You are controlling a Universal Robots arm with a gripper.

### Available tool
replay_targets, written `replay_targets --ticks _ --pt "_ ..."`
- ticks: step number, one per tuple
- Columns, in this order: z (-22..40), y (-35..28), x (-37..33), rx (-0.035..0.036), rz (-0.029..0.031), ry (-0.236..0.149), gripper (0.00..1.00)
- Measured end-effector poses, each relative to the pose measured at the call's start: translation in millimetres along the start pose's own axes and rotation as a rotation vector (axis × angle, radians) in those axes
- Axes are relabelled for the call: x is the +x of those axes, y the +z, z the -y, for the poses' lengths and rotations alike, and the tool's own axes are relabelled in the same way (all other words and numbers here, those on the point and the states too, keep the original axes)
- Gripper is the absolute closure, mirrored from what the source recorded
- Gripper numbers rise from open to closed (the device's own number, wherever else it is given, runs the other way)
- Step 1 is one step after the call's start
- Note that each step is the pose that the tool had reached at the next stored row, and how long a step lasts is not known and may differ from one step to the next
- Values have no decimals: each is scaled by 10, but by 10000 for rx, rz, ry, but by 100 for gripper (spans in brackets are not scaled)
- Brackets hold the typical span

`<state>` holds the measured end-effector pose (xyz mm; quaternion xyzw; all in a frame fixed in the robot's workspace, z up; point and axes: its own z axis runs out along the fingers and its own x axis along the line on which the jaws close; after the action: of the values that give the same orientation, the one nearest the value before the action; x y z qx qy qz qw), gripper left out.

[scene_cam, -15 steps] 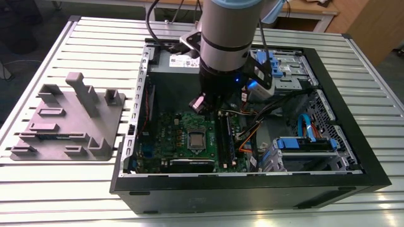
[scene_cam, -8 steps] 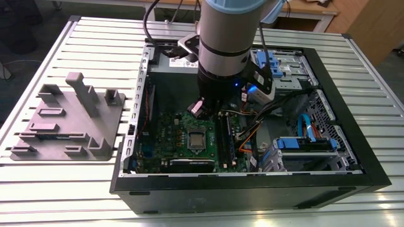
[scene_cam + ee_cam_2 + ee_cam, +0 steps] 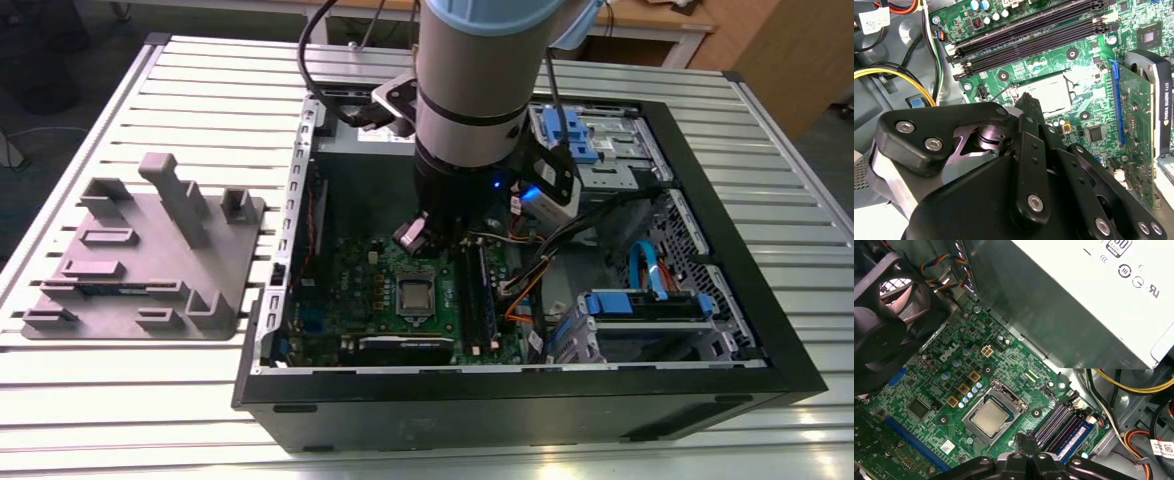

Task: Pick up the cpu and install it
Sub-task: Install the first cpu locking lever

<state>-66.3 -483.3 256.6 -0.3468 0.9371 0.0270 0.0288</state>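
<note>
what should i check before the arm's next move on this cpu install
1. cpu seated in the socket frame: ok, it lies flat inside it.
2. gripper free of the cpu: ok, it is shut and apart from the chip.
3. socket frame latched down: cannot tell.
4. Clearance to the memory slots: cannot tell, the gripper sits close beside them.
5. grey tray out of the way: ok, it is on the table outside the case.
</note>
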Motion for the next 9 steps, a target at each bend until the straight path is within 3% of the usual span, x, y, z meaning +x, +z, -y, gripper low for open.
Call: replay_targets --ticks 9 --pt "-2 1 -1 0 1 1 90"
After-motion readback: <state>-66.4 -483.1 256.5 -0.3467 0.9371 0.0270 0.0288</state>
